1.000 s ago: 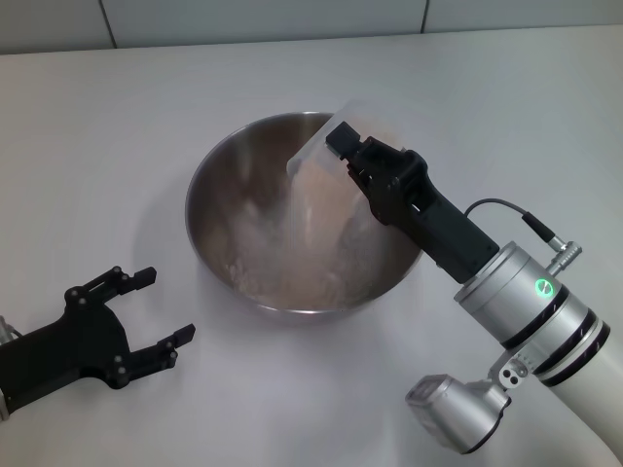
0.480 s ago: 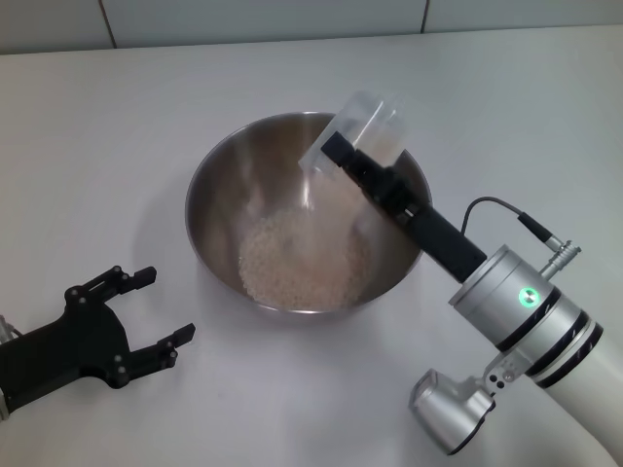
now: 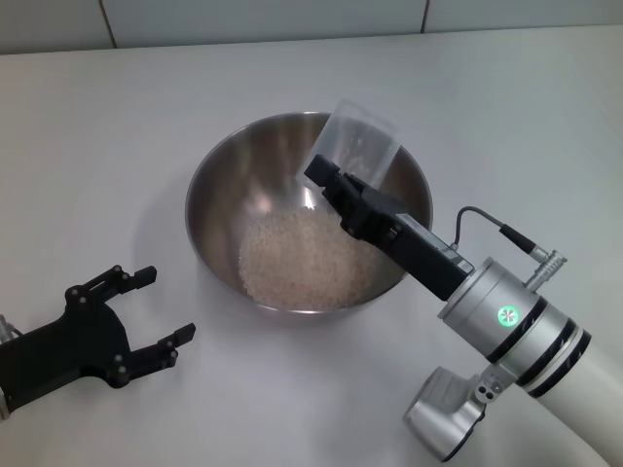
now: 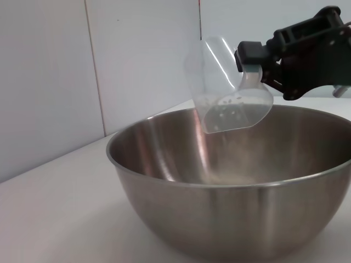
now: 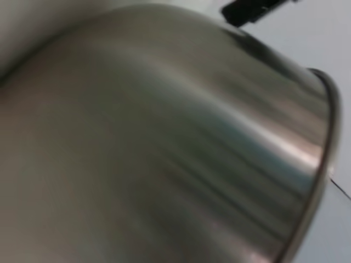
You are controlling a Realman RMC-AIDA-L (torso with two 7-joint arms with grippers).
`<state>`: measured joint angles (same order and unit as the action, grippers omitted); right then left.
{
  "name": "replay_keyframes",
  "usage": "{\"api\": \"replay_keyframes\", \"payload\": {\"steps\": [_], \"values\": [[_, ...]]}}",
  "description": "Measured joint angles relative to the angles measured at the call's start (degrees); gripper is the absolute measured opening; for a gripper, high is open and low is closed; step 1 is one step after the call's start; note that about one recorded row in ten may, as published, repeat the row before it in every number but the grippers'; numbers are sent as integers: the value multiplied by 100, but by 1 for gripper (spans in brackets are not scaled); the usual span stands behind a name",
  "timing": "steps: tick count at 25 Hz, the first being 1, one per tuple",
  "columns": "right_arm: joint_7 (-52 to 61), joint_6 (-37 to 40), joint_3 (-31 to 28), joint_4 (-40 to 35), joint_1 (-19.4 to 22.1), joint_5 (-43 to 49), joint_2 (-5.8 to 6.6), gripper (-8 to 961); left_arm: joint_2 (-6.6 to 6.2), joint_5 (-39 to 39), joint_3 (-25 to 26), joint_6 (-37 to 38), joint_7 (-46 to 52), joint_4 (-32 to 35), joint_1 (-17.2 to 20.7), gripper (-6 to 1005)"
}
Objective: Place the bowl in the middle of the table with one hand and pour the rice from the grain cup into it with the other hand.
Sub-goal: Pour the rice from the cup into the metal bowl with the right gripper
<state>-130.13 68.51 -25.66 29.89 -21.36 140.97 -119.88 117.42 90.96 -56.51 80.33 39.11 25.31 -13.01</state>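
Note:
The steel bowl (image 3: pixel 224 185) stands in the middle of the white table (image 3: pixel 117 126); it also shows in the left wrist view (image 4: pixel 230 219). A heap of off-white rice (image 3: pixel 297 258) lies in its bottom. My right gripper (image 3: pixel 326 175) is shut on the handle tab of the transparent grain cup (image 3: pixel 358 146) and holds it tipped above the bowl's far right side; a few grains cling inside the cup (image 4: pixel 230 104). My left gripper (image 3: pixel 161 311) is open and empty at the near left, apart from the bowl.
A tiled wall edge (image 3: pixel 263 19) runs along the back of the table. The right wrist view is filled by the bowl's brushed steel wall (image 5: pixel 164 142). The right arm's silver forearm (image 3: pixel 516 331) reaches over the near right of the table.
The rice stream has stopped and the rice has settled in the bowl. The cup has tipped further over. The right arm has shifted slightly left. The left gripper has not moved.

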Motion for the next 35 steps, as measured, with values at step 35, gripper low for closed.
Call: {"api": "replay_keyframes", "payload": {"steps": [35], "values": [[8147, 690, 127, 724, 293, -1552, 17, 14, -9, 0, 31, 23, 21, 16, -8, 835]]}}
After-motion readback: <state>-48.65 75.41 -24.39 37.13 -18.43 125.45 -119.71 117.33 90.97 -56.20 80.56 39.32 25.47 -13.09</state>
